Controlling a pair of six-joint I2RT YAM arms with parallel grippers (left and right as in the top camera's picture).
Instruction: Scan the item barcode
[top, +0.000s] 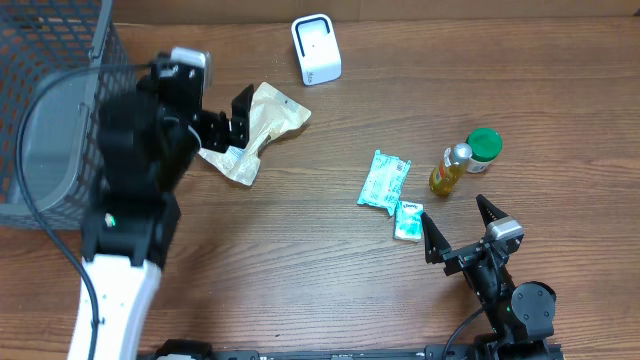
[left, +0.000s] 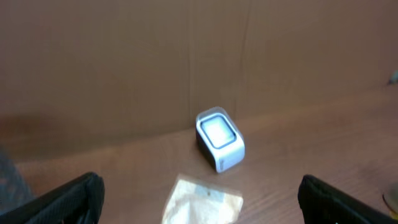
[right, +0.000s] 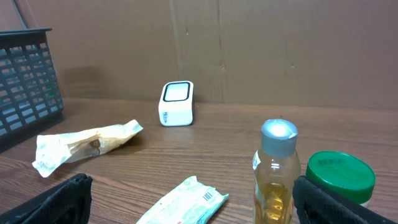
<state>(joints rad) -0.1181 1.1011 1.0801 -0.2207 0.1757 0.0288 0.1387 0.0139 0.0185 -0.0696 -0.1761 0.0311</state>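
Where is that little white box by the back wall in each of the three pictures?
Overhead: the white box sits at top centre.
Left wrist: the box is central, slightly low.
Right wrist: the box is left of centre.
Shared landmark: the beige packet lying near it.

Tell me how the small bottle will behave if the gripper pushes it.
The bottle stands tall and narrow, so a high push would probably tip it. Its round body would likely roll once down. Amber liquid shows inside, so it probably feels fairly heavy for its size.
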